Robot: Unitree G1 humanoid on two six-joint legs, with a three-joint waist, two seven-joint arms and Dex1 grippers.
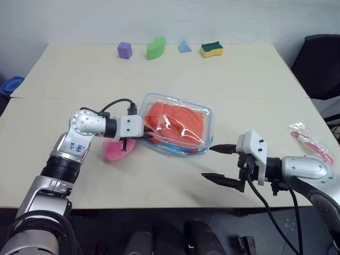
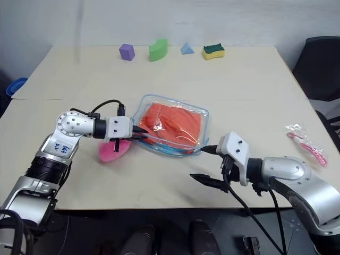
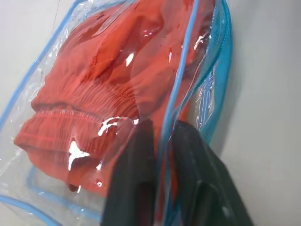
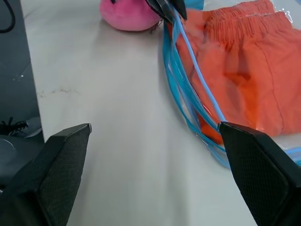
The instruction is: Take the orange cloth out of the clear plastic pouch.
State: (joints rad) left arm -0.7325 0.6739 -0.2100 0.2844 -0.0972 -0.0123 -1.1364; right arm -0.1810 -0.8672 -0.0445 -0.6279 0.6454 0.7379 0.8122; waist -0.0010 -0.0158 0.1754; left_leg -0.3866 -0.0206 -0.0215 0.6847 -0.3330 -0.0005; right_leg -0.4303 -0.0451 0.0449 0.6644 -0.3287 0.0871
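The clear plastic pouch (image 1: 154, 101) with light blue edging lies mid-table, and the orange cloth (image 1: 178, 122) sits folded inside it. My left gripper (image 1: 146, 134) is shut on the pouch's left edge; in the left wrist view its black fingers (image 3: 136, 179) pinch the blue edging (image 3: 176, 101). My right gripper (image 1: 208, 162) stands open just off the pouch's front right corner, with nothing between its fingers. In the right wrist view the pouch's blue rim (image 4: 188, 94) lies between its spread fingertips and ahead of them.
A pink fluffy ball (image 1: 118, 149) lies under my left wrist. At the table's far edge stand a purple block (image 1: 124, 50), a green block (image 1: 155, 48), a blue triangle (image 1: 184, 46) and a yellow-green sponge (image 1: 211, 49). A pink-and-clear wrapper (image 1: 311, 139) lies at the right edge.
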